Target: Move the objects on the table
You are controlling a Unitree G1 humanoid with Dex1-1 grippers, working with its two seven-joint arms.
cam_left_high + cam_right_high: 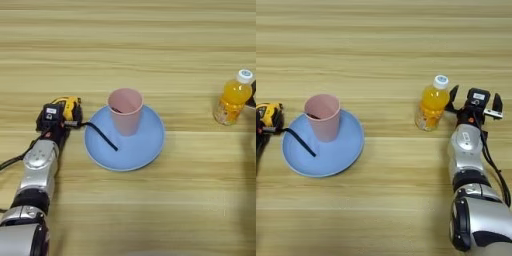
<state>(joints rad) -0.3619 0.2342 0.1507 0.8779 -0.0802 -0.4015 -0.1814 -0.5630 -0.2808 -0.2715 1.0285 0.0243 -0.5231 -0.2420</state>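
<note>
A yellow-and-black tape measure [70, 107] lies on the table [150, 50] at the left. Its black wrist loop [102, 136] trails onto the round blue plate [140, 152]. My left gripper [54, 116] has its fingers on both sides of the tape measure. A pink cup [125, 110] stands upright on the plate's far part. The orange juice bottle [431, 104] with a white cap stands upright at the right. My right gripper [476, 102] is just right of the bottle, open, with nothing between its fingers [454, 94].
The left forearm [37, 170] runs along the table from the lower left. On the other side, the right forearm [468, 165] comes up from the lower right. Bare wooden planks stretch across the far half of the table.
</note>
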